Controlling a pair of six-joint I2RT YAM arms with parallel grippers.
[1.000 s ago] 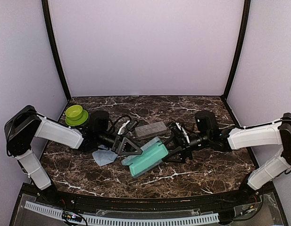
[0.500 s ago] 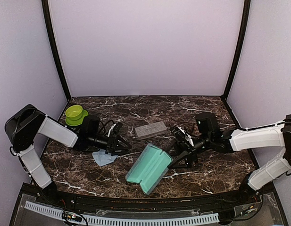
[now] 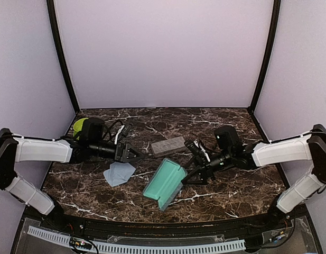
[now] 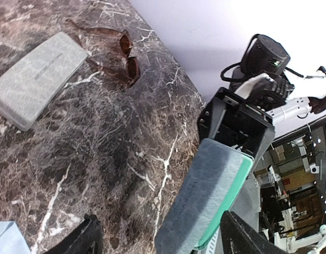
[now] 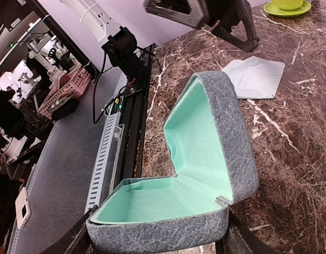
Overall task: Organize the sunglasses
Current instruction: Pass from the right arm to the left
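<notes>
One pair of sunglasses (image 4: 124, 54) with a dark brown frame lies unfolded on the marble beyond the closed grey case (image 4: 36, 76), which also shows in the top view (image 3: 169, 145). The pink-purple pair is out of view. My right gripper (image 3: 193, 174) is shut on the base of an open grey case with a mint lining (image 3: 164, 185), seen close in the right wrist view (image 5: 205, 159); the case is empty. My left gripper (image 3: 132, 153) is open and empty, left of the open case (image 4: 205, 201) and apart from it.
A light blue cloth (image 3: 119, 172) lies flat on the marble table (image 3: 231, 193) left of the open case; it also shows in the right wrist view (image 5: 255, 76). A green cup on a saucer (image 3: 78, 127) stands at the far left, partly behind my left arm.
My left gripper has let go of the case and drawn back to the left. The case has stayed open in my right gripper, in about the same place.
</notes>
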